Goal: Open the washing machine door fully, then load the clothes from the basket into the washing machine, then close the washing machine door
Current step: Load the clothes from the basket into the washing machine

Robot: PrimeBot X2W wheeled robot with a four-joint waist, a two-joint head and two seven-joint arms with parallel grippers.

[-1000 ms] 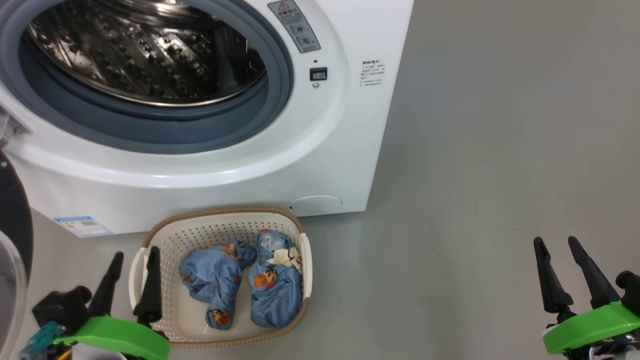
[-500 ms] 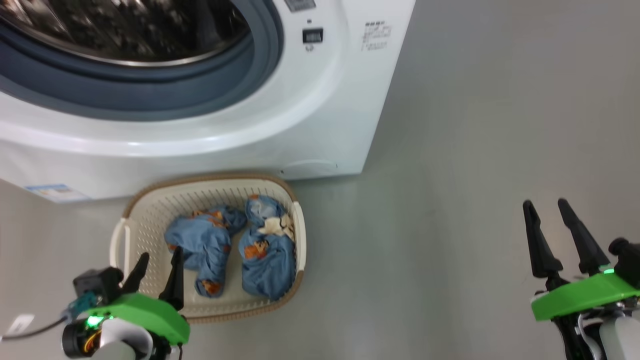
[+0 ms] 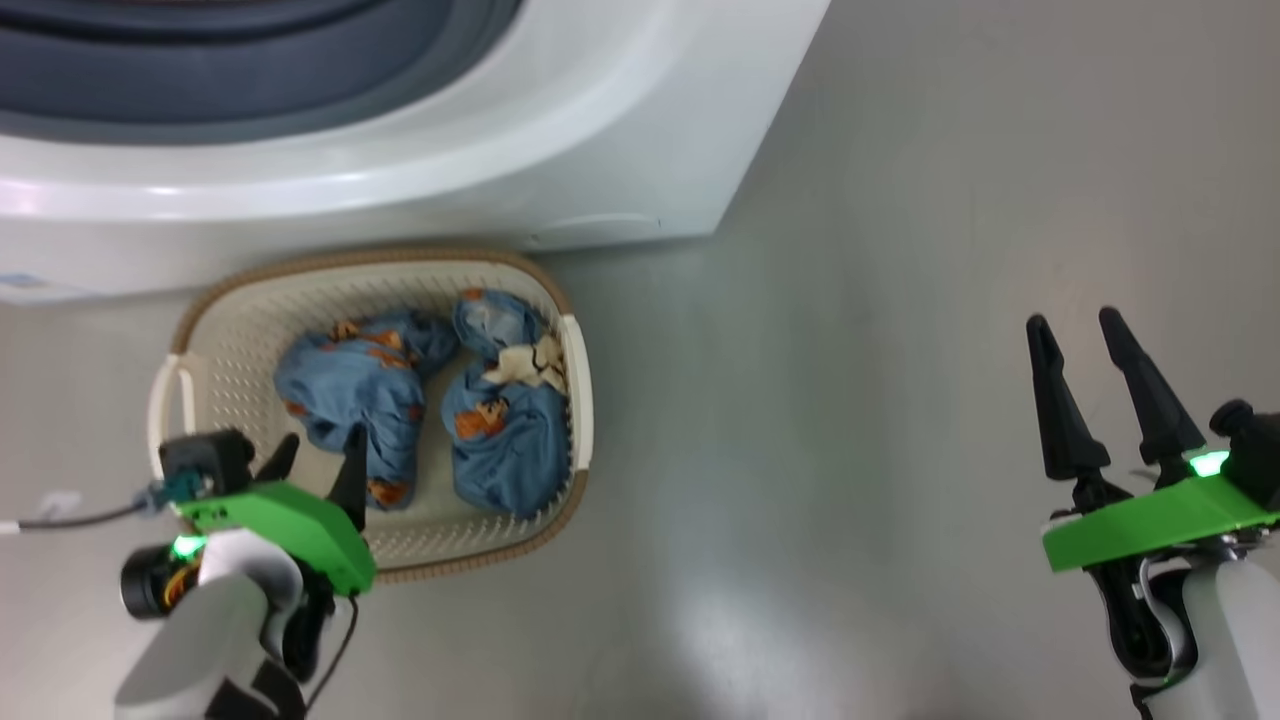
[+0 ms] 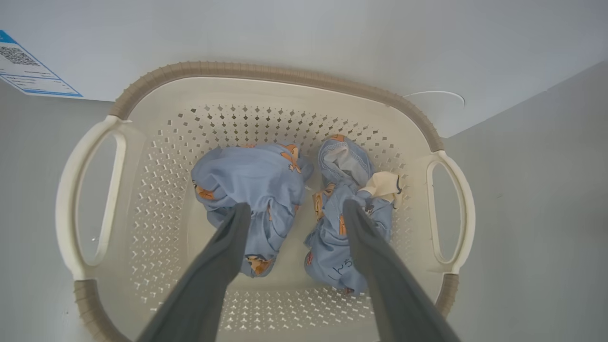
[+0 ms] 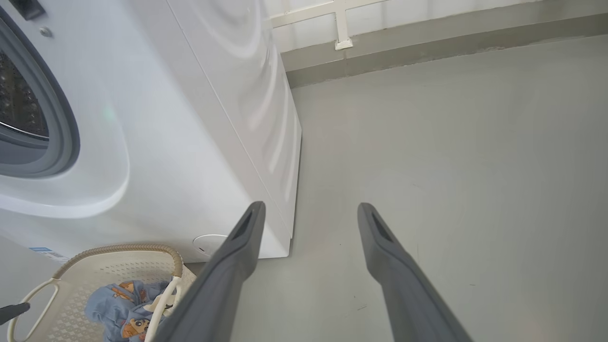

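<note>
The cream basket (image 3: pixel 575 380) stands on the floor against the washing machine (image 3: pixel 560 130), whose blue-grey gasket (image 3: pixel 250 60) lies uncovered. The washing machine door is out of view. Two bundles of light blue printed clothes (image 3: pixel 360 380) lie side by side in the basket. My left gripper (image 3: pixel 322 440) hangs open over the basket's near left part. In the left wrist view this gripper (image 4: pixel 295 205) has one finger before each bundle (image 4: pixel 256 175), apart from the fabric. My right gripper (image 3: pixel 1072 320) is open and empty over bare floor at the far right, the same gripper (image 5: pixel 309 205) pointing past the machine's corner (image 5: pixel 285 237).
Grey floor (image 3: pixel 850 350) spreads to the right of the basket and machine. A wall base with a white frame (image 5: pixel 342 28) runs behind the machine. A blue label (image 4: pixel 28 71) marks the machine's lower left front. A thin cable (image 3: pixel 70 518) trails from my left wrist.
The head camera has tilted down, so the machine slid up the picture. My left gripper moved from the basket's left handle to over its inside, towards the left bundle. The right arm moved a little.
</note>
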